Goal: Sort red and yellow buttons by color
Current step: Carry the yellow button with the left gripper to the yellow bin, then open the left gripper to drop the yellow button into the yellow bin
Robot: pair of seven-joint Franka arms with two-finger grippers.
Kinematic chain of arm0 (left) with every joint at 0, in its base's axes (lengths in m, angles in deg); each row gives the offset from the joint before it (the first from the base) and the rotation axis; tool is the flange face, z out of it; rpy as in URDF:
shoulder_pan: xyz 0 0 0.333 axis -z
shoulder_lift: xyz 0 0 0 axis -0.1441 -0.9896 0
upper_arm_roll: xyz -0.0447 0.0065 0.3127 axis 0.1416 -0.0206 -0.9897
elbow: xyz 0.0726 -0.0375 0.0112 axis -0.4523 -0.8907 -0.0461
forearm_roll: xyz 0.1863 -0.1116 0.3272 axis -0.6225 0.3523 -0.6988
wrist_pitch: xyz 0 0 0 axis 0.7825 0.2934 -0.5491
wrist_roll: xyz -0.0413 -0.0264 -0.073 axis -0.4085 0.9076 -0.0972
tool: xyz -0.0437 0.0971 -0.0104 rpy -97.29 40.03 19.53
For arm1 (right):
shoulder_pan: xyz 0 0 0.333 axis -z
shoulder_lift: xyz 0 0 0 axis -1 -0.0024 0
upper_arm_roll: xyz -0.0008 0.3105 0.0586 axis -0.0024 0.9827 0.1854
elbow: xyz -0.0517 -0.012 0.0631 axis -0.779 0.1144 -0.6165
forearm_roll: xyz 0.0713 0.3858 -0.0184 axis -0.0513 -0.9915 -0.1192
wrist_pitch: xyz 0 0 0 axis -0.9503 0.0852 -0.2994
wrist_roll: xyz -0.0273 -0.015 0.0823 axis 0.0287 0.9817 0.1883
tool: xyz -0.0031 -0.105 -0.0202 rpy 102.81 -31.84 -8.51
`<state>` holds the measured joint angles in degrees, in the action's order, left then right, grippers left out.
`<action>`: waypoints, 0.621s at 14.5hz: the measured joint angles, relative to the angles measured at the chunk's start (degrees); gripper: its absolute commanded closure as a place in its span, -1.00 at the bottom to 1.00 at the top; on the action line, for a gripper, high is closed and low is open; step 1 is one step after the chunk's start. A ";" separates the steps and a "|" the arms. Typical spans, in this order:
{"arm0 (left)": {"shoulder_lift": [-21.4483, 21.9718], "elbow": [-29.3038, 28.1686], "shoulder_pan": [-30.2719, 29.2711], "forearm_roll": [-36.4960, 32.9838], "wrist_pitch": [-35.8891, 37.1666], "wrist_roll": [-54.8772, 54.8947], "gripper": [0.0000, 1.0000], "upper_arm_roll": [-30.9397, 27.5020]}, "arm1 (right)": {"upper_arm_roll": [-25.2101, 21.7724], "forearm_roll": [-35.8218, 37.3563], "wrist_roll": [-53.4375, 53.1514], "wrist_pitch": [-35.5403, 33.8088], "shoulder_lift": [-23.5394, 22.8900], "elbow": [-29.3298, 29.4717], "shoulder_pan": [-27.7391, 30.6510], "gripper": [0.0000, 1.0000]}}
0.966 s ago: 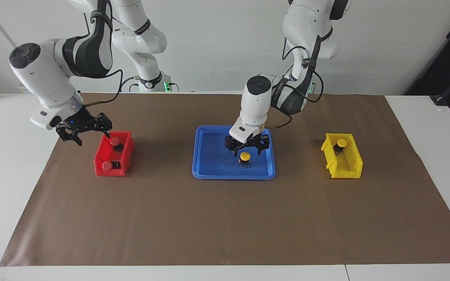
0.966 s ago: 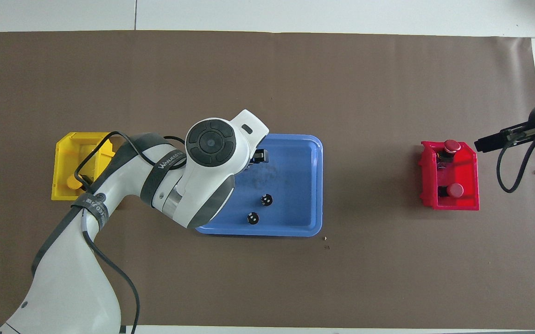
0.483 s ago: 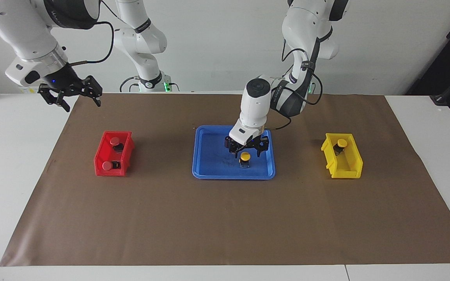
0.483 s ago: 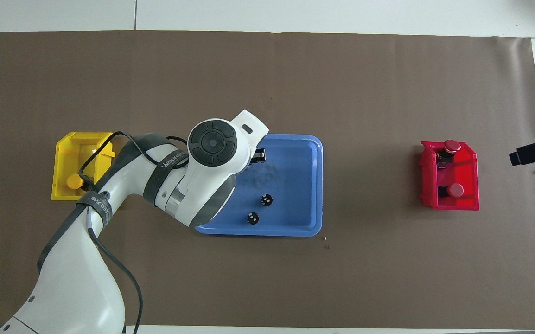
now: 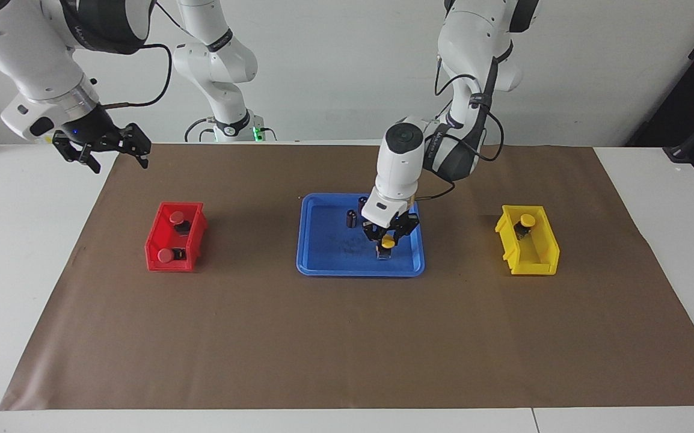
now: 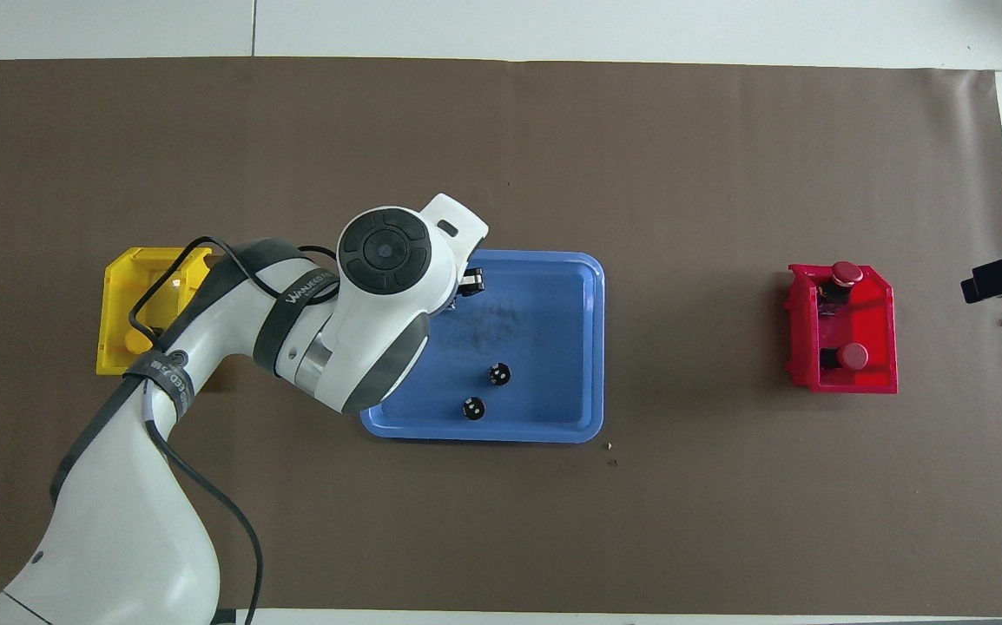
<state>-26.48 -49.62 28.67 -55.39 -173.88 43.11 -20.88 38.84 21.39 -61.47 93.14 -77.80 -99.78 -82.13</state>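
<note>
Down in the blue tray (image 5: 323,264), the left gripper (image 5: 388,239) stands low with its fingers on either side of a yellow button (image 5: 388,242), the round cap showing between them; the fingers already press on the button. The button sits on the tray floor, at the edge nearest the left arm's end of the table. Two dark cylinders (image 6: 485,391) stand in the same tray, nearer to the robots than the button. In the overhead view the left arm's wrist covers the button, and only a bit of the gripper shows at the tray's rim.

A second yellow button (image 5: 525,221) lies in the yellow bin (image 5: 542,252), toward the left arm's end of the table. Both red buttons, one (image 5: 177,218) nearer to the robots and one (image 5: 166,255) farther from them, lie in the red bin (image 5: 198,231) toward the right arm's end.

Raised over the edge of the brown mat (image 5: 347,349), the right gripper (image 5: 101,151) waits with its fingers spread wide and nothing between them.
</note>
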 measured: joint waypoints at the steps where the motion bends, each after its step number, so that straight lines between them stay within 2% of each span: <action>1: 1.32 1.04 -2.28 0.00 2.53 2.72 0.97 -0.34 | -0.06 0.02 -0.10 0.00 0.00 0.05 0.00 -1.00; 5: 8.58 5.64 -14.13 -0.01 14.45 18.59 0.97 -0.97 | -0.08 0.02 -0.30 -0.07 0.01 0.31 -0.01 -1.00; 9: 10.43 4.20 -25.25 -0.01 16.07 36.87 0.97 -1.23 | -0.51 0.03 -1.43 -0.09 0.01 0.31 0.14 -1.00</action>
<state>-16.04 -45.42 3.42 -55.39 -157.81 79.98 -22.11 38.33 21.41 -62.90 93.05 -77.80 -99.47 -81.99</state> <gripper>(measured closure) 0.590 0.000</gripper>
